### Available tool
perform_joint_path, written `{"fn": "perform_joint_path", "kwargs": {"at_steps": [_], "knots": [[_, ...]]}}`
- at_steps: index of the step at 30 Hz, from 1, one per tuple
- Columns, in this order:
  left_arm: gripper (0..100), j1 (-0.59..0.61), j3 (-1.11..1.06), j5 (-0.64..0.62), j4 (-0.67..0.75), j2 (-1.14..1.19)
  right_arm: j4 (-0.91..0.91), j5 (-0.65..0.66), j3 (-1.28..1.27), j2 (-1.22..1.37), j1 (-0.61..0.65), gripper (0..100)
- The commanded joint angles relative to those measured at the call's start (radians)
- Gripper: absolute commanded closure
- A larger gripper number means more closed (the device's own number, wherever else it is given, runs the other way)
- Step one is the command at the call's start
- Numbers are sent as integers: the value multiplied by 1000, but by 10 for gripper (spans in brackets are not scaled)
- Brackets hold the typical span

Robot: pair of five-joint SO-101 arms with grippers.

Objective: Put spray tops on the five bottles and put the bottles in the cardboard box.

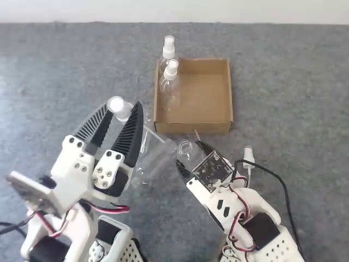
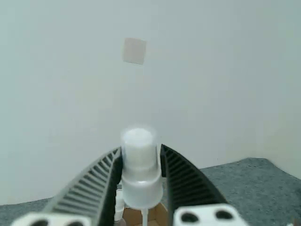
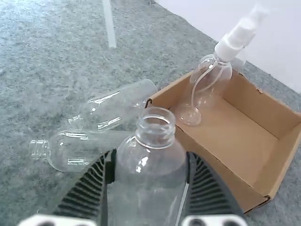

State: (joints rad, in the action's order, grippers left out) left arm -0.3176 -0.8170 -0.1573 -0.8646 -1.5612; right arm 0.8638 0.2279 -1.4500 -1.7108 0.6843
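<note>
Gripping a spray top (image 2: 139,162) in my left pincer (image 1: 121,107), I have both ribbed fingers clamped against the cap's sides. It hangs above the counter (image 1: 294,82) off the near corner of the box (image 1: 231,93) on my left arm's side, with its thin tube (image 3: 109,26) pointing down. My right pincer (image 1: 189,154) is closed around the body of an open bottle (image 3: 149,155), held upright just in front of the box's near wall, neck bare and facing up. Two more uncapped bottles (image 3: 75,148) lie on their sides on the counter, touching each other, between my left pincer and that same near wall. Inside the box a capped bottle (image 1: 170,87) stands against the wall on my left arm's side. A second capped bottle (image 1: 168,48) stands at the box's far corner on that side; I cannot tell whether it is inside or just behind the far wall. A loose top (image 1: 248,157) lies on the counter in front of the box, beside my right arm.
</note>
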Motion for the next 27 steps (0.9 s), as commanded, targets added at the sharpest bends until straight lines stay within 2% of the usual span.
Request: {"fn": "perform_joint_path", "kwargs": {"at_steps": [1,7,11,17,27], "knots": [[981,-9,-25,12,34,-2,-25,14,12,-18,7,957],[981,-80,-44,14,35,2,-27,14,12,-18,10,957],[981,-89,-44,15,35,5,-27,17,12,-18,10,957],[981,-91,-76,12,64,5,-27,103,8,-18,48,957],[981,-158,-119,18,86,5,-41,107,-5,-18,70,957]]}}
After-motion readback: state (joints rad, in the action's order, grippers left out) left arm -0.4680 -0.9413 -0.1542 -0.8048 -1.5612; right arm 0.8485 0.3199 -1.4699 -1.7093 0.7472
